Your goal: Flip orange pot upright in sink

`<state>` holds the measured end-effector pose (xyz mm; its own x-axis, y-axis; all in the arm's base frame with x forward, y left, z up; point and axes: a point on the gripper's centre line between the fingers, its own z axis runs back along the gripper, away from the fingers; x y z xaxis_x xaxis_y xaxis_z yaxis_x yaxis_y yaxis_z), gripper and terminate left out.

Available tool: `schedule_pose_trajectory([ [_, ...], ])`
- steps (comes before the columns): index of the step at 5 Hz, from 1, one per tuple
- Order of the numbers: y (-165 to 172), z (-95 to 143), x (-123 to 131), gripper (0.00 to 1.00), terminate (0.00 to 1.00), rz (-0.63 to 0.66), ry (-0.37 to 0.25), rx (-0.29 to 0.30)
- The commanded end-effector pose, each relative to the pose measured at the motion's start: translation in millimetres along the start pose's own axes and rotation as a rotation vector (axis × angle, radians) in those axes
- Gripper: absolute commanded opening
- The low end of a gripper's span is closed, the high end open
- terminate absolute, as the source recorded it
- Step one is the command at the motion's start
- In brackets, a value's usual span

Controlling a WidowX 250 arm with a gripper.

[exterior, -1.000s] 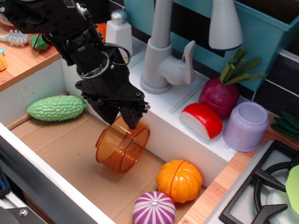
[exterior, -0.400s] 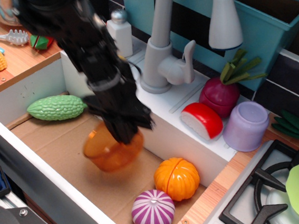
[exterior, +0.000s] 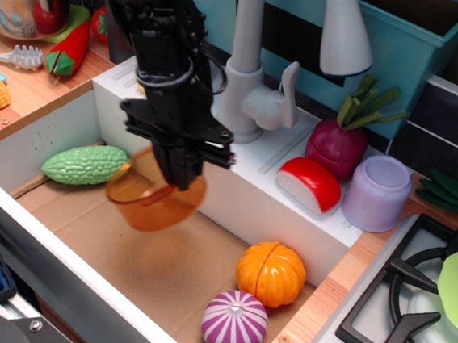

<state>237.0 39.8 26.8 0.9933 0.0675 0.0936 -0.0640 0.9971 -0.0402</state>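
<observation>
The black robot gripper grips the rim of the translucent orange plastic pot, held above the brown floor of the white-walled sink, green bumpy gourd at nine o'clock.

Text: none legible anywhere in view.
Labels/brands: none readable on toys, faucet or stove.
Numbers/signs: none seen.
</observation>
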Motion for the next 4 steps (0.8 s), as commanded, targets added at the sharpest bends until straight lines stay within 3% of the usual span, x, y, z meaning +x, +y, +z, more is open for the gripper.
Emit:
schedule_pose_trajectory([
  [1, -4.5, -6.4, -3.4, 0.00, 0.00, -0.155, -0.008, 0.226],
  [2, -9.8, -14.0, -8.1, 1.00, 0.00, -0.181, -0.048, 0.256],
  [3, -9.8, -14.0, -8.1, 1.00, 0.00, -0.181, -0.048, 0.256],
  [4, -9.8, -14.0, -8.1, 1.00, 1.00, -0.181, -0.048, 0.256],
])
